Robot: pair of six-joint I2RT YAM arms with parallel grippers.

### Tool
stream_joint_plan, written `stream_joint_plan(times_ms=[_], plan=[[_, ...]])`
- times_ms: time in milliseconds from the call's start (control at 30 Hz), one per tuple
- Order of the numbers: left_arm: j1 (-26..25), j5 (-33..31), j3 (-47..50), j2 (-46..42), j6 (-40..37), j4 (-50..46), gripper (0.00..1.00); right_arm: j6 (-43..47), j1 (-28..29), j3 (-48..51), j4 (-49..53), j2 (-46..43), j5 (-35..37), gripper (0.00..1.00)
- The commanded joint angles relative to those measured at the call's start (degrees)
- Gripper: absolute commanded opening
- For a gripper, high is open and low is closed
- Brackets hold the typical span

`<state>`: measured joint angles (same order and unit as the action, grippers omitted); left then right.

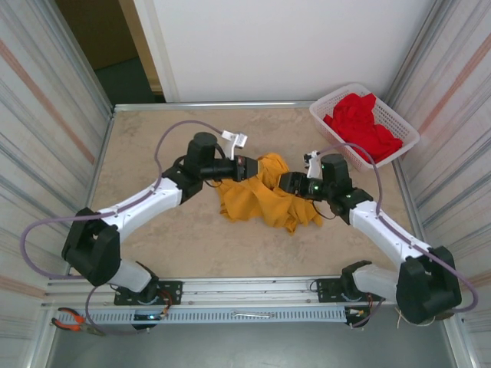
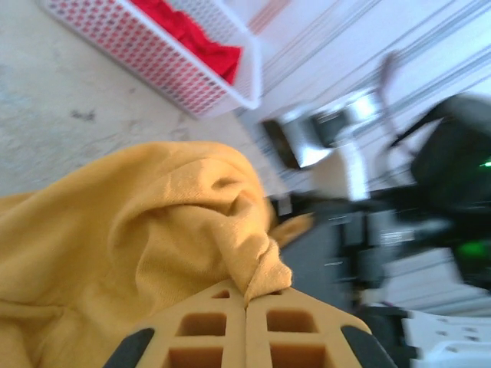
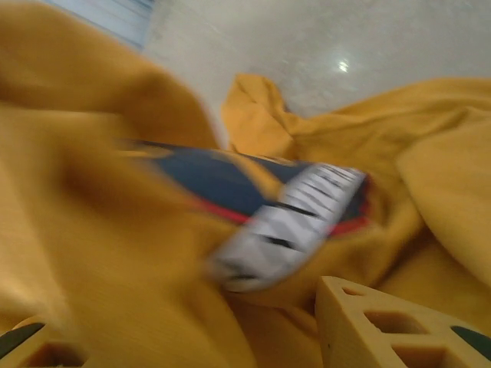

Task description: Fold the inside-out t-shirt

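Up close, left pincer (image 2: 245, 303) clamps the t-shirt (image 2: 115, 230); right pincer (image 3: 192, 326), parted, faces its tag (image 3: 284, 222).

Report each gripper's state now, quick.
Left gripper: shut on a fold of the t-shirt.
Right gripper: open, fingers apart over the t-shirt.

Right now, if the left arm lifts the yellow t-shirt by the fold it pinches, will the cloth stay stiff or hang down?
Probably it hangs: the yellow t-shirt lies crumpled in soft folds, so it would likely droop below the left fingers. The cloth looks thin, so probably light. Its matte weave should hardly slip.
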<state>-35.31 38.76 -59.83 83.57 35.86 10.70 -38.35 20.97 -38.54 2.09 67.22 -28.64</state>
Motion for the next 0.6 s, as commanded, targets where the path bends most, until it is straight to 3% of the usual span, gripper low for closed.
stream_joint_plan(times_ms=[0, 100, 233, 400, 567], plan=[[1.7, 14.6, -1.6, -2.2, 8.7, 10.6, 0.0, 2.6, -0.3, -0.3, 0.0, 3.9, 5.1, 0.49], [2.0, 17.3, -0.8, -2.9, 12.2, 17.0, 0.0, 3.5, -0.5, -2.6, 4.2, 5.1, 8.3, 0.47], [2.0, 15.8, -2.2, -4.2, 9.1, 10.9, 0.0, 3.7, 0.0, -4.7, 10.9, -3.1, 11.1, 0.48], [2.6, 14.1, -0.8, -4.4, 9.7, 10.9, 0.0, 5.0, 2.5, -10.0, 21.2, -16.7, 16.6, 0.55], [2.9, 13.7, -0.8, -4.2, 10.3, 11.2, 0.0, 4.1, 7.5, -14.5, 20.7, -18.3, 17.8, 0.6]])
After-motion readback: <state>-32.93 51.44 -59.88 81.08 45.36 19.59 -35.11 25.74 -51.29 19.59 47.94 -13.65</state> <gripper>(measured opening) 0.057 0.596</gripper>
